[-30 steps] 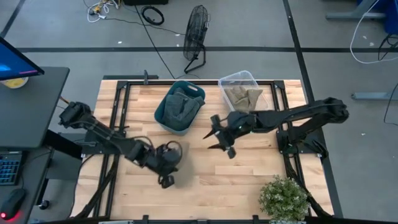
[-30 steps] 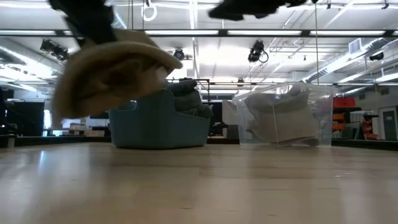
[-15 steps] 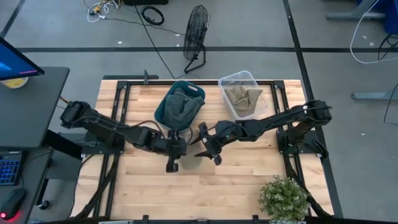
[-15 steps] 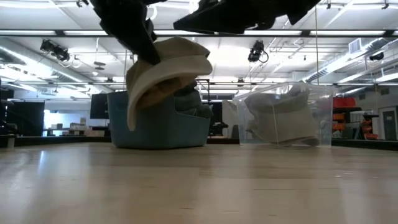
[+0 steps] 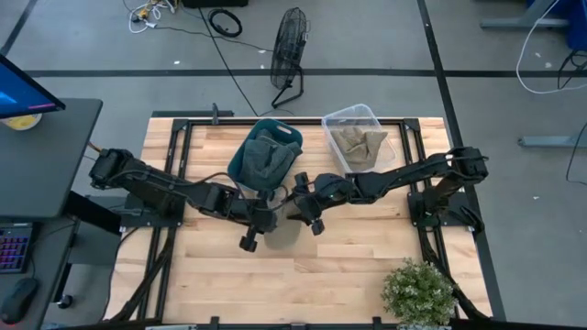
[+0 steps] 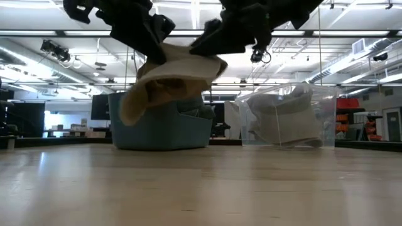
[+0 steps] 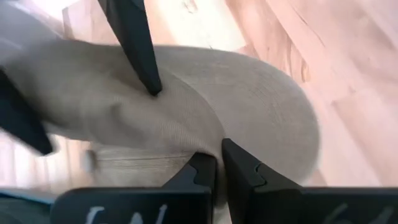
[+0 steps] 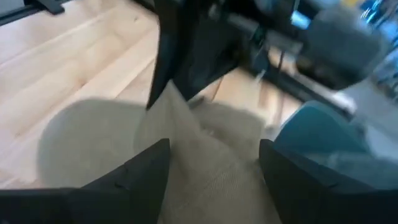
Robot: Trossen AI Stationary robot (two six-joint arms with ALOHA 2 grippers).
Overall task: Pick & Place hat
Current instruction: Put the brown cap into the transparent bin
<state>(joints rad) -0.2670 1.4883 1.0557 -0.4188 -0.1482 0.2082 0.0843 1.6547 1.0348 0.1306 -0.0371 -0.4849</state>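
The tan cap (image 6: 171, 80) hangs in the air over the table's middle, in front of the teal bin; it also shows as the tan cap (image 5: 282, 227) from above. My left gripper (image 5: 260, 218) is shut on it. My right gripper (image 5: 298, 207) has come in from the right and is open. In its wrist view, my right gripper (image 8: 214, 171) has its two fingers on either side of the cap's crown (image 8: 205, 155). In the left wrist view one right fingertip (image 7: 151, 86) stands at the crown; whether it touches, I cannot tell. My left gripper (image 7: 217, 169) pinches the cap's lower edge (image 7: 210, 144), where the ribbed crown meets the smooth brim, between its two fingers. The cap is lifted clear of the table and hangs tilted, its brim (image 6: 129, 110) drooping.
The teal bin (image 5: 246, 170) with dark hats and the clear bin (image 5: 352, 115) with tan hats stand at the far side. A potted plant (image 5: 417, 291) sits at the near right corner. Bare wood lies in front of and below the cap.
My left gripper has carried the cap from the near left toward the table's middle and up, so that it now hangs before the teal bin. My right gripper has moved left toward the cap, and its open fingers now straddle the crown.
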